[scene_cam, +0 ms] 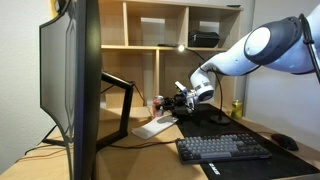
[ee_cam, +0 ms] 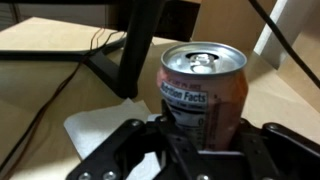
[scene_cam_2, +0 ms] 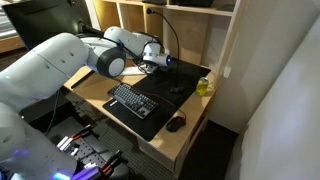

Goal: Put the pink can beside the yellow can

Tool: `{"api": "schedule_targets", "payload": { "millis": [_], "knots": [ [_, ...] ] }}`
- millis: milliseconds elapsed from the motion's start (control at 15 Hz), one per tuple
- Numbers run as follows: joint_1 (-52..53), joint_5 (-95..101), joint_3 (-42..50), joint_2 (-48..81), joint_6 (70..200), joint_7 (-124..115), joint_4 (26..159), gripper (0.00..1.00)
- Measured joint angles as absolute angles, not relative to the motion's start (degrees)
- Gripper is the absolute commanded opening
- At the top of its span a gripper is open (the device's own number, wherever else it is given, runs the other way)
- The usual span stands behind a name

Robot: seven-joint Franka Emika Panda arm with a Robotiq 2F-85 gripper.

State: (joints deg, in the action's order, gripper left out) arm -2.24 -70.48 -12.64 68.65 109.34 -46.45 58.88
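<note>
The pink can [ee_cam: 203, 85] fills the middle of the wrist view, upright, with its silvery top and a nutrition label facing me. My gripper [ee_cam: 203, 138] has a finger on each side of it, pressed against its walls. In an exterior view the pink can [scene_cam: 158, 101] shows at the tip of the gripper [scene_cam: 172, 100], over a white sheet near the monitor stand. It does not rest on the sheet. The yellow can [scene_cam: 237, 108] stands far off by the shelf's side wall, also seen in the other exterior view [scene_cam_2: 203, 86]. There the gripper [scene_cam_2: 170, 63] hides the pink can.
A big monitor [scene_cam: 70, 80] on a black stand [ee_cam: 140, 45] is close beside the pink can. The white sheet [ee_cam: 95, 125] lies under it. A black keyboard [scene_cam: 222, 148] on a dark mat and a mouse [scene_cam_2: 176, 124] lie toward the desk front. Shelves [scene_cam: 170, 25] stand behind.
</note>
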Motion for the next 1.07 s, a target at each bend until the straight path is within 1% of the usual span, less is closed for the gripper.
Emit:
{"api": "schedule_targets", "payload": {
  "millis": [67,133,333,400,667,1067],
  "knots": [
    [-2.61,-71.37,-12.83,68.81,106.52,-46.45,58.87,0.18],
    [-2.85,-71.93,-12.77,68.98,104.97,-46.82,58.89,0.43],
    [-2.76,-72.00,-12.41,69.28,104.83,-46.87,58.78,0.43],
    [-2.66,-72.00,-12.41,69.28,104.83,-46.87,58.77,0.18],
    [-2.54,-71.98,-12.31,69.43,102.72,-46.86,59.00,0.18],
    [-4.52,-69.12,-8.08,69.00,86.07,-35.18,71.33,0.18]
  ]
}}
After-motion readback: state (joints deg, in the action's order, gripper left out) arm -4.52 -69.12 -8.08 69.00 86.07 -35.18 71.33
